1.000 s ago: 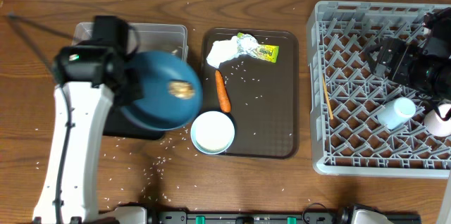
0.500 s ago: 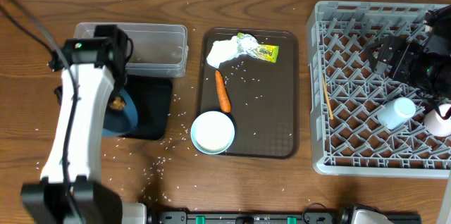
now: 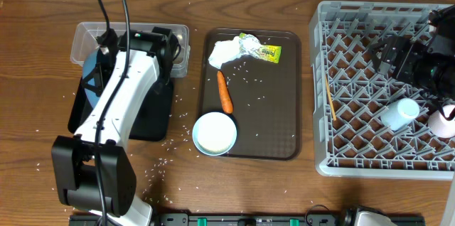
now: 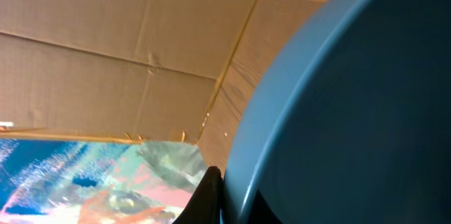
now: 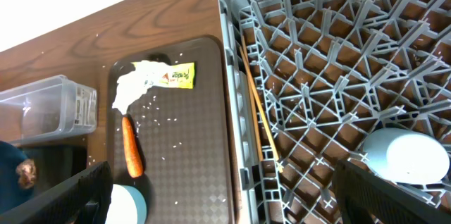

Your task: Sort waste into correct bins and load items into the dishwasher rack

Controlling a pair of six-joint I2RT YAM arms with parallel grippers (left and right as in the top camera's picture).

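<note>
One big grey rack (image 3: 318,84) fills the right side, and the right gripper (image 3: 389,57) hangs over it with its fingers spread wide, holding nothing. Left of the brown tray (image 3: 274,116), the blue plate (image 3: 89,84) tilts steeply on edge above the clear tub (image 3: 153,35) and the black tray (image 3: 153,116), its rim pinched by the left gripper (image 4: 218,196).

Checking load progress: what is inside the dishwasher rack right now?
Inside the rack: a white cup on its side, chopsticks by the left wall, a second cup at the right edge. The right arm hides some cells.
</note>
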